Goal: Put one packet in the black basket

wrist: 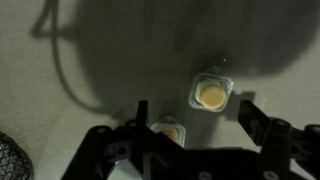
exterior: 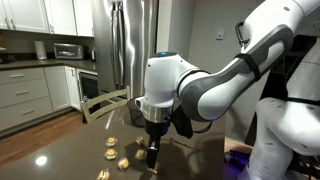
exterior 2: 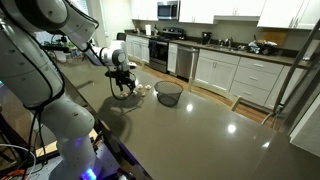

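Observation:
In the wrist view one pale yellow packet (wrist: 211,93) lies on the grey table between and just ahead of my open fingers; my gripper (wrist: 193,112) hovers above it, empty. Another packet (wrist: 168,131) shows partly under the left finger. A corner of the black basket (wrist: 10,160) shows at the lower left. In an exterior view my gripper (exterior: 152,152) hangs over several scattered packets (exterior: 122,158). In an exterior view the black basket (exterior 2: 169,93) stands on the table to the right of my gripper (exterior 2: 122,88) and the packets (exterior 2: 142,90).
The dark glossy table (exterior 2: 200,135) stretches wide beyond the basket. A chair back (exterior: 105,102) stands behind the table. Kitchen cabinets (exterior 2: 235,75) and a refrigerator (exterior: 135,45) are in the background.

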Action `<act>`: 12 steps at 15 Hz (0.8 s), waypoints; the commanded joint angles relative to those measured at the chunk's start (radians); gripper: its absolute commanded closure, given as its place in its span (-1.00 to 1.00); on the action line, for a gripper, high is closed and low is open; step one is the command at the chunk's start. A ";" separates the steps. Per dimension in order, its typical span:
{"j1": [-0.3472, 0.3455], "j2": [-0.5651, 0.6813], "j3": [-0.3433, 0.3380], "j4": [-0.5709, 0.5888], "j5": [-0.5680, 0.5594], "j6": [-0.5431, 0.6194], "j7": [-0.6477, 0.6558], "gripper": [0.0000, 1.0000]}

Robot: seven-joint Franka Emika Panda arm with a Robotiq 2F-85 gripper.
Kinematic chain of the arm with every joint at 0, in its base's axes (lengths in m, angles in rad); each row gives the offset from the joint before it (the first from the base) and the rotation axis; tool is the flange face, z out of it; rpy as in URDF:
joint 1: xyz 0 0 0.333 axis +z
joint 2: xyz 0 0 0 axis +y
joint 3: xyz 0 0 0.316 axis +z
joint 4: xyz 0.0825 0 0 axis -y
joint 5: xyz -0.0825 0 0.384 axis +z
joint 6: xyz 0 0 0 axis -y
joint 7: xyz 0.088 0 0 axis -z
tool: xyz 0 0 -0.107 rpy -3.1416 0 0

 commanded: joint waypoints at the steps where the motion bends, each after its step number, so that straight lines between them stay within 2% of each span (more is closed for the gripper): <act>1: -0.001 0.021 0.007 0.018 -0.014 -0.008 0.018 -0.85; 4: 0.009 0.028 0.010 0.020 0.000 -0.012 0.009 -1.00; 10: 0.024 0.049 0.019 0.021 0.008 -0.014 -0.005 -0.98; 11: 0.024 0.051 0.019 0.022 0.008 -0.014 -0.007 -0.49; 12: 0.024 0.052 0.019 0.022 0.007 -0.014 -0.006 -0.48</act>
